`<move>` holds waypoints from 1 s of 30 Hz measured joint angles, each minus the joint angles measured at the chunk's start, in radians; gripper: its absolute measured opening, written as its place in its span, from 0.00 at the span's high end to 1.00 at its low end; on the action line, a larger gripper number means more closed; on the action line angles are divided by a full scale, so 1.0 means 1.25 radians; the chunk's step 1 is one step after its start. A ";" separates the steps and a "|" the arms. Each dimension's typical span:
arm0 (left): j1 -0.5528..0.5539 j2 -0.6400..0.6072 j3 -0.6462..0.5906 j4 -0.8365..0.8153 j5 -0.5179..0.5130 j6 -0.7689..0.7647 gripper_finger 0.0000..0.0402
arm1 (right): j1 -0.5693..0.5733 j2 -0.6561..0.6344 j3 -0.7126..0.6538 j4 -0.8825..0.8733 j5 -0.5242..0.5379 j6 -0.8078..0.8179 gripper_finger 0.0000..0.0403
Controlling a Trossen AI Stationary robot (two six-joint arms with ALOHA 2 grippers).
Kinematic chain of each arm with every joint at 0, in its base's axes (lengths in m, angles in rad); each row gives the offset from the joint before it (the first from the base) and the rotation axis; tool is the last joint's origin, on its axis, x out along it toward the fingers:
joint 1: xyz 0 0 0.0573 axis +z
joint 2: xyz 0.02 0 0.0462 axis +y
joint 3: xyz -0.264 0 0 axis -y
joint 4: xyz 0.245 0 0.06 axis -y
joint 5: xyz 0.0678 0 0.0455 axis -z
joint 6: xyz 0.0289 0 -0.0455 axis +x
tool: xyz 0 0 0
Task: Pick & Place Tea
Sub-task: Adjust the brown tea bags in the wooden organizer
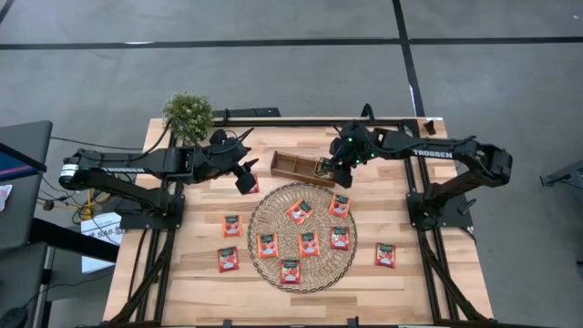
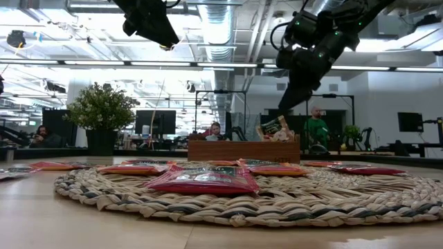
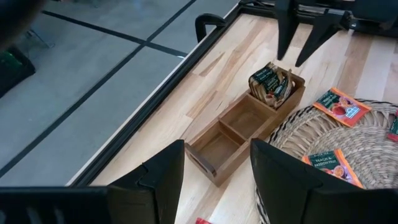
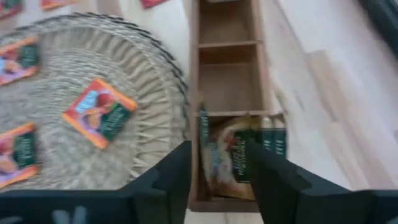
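Since the tea sachets (image 1: 299,211) looked light and limp, edge grips were judged best; the right gripper (image 4: 214,171), over the tray (image 1: 293,166) near the table's far edge, was seen parted and empty, and the left gripper (image 3: 217,165) likewise spread wide with nothing held.

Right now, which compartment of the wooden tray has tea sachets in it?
The end compartment of the wooden tray, the one directly under the right gripper. It holds several sachets standing on edge; the other two compartments look empty.
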 joint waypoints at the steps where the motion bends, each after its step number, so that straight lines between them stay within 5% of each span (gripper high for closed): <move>1: 0.000 0.000 0.000 0.000 0.000 0.000 0.56 | 0.002 0.000 0.000 -0.003 0.009 0.000 0.62; 18: 0.000 0.000 0.000 0.006 0.000 0.000 0.56 | 0.060 0.026 0.001 -0.020 0.053 -0.020 0.64; 30: 0.000 0.000 0.000 0.012 0.000 0.000 0.56 | 0.066 0.026 0.001 0.011 0.062 -0.021 0.80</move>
